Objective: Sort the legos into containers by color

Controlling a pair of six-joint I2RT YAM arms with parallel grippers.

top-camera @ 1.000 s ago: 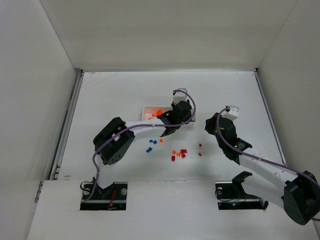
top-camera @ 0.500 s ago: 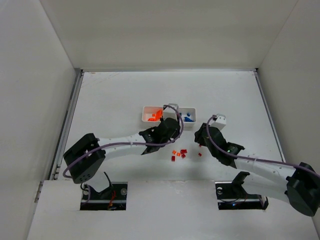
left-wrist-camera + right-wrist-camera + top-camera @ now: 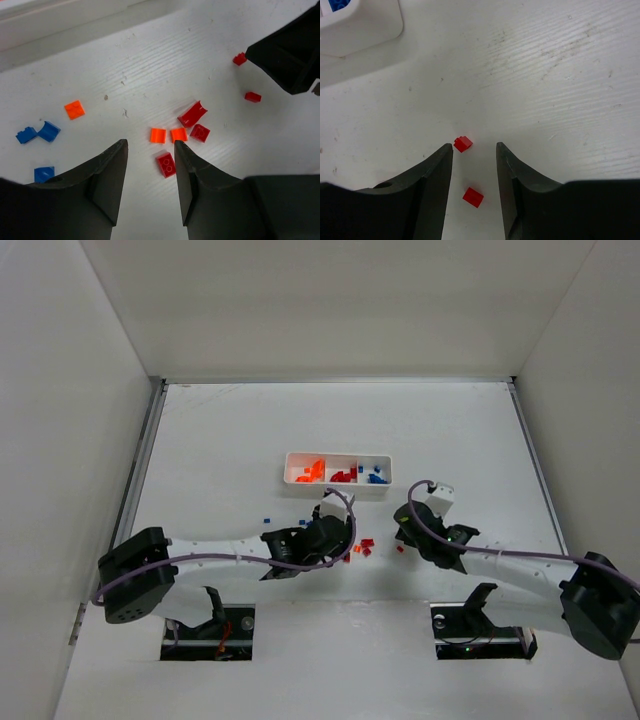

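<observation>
The containers are three compartments of a white tray [image 3: 338,480] holding orange, red and blue legos. Loose legos lie nearer: a red and orange cluster [image 3: 362,545]. My left gripper [image 3: 340,544] [image 3: 150,145] hovers low over it, open, a red brick [image 3: 166,164] lying on the table between its fingers near the right one. Just ahead are two orange tiles [image 3: 158,135], a red brick [image 3: 200,132] and a red arch [image 3: 193,113]. My right gripper [image 3: 403,534] [image 3: 474,146] is open over two tiny red bricks, one [image 3: 463,144] by its left fingertip and one [image 3: 473,197] between the jaws.
Blue legos [image 3: 48,131] and an orange tile [image 3: 74,109] lie left of the left gripper. Two small red bricks [image 3: 252,97] sit beside the right gripper's black body [image 3: 290,55]. The tray's corner [image 3: 365,25] shows at the upper left of the right wrist view.
Both arms have come back from the tray toward the near side and dropped over the loose legos. Both grippers' jaws have spread wider.
</observation>
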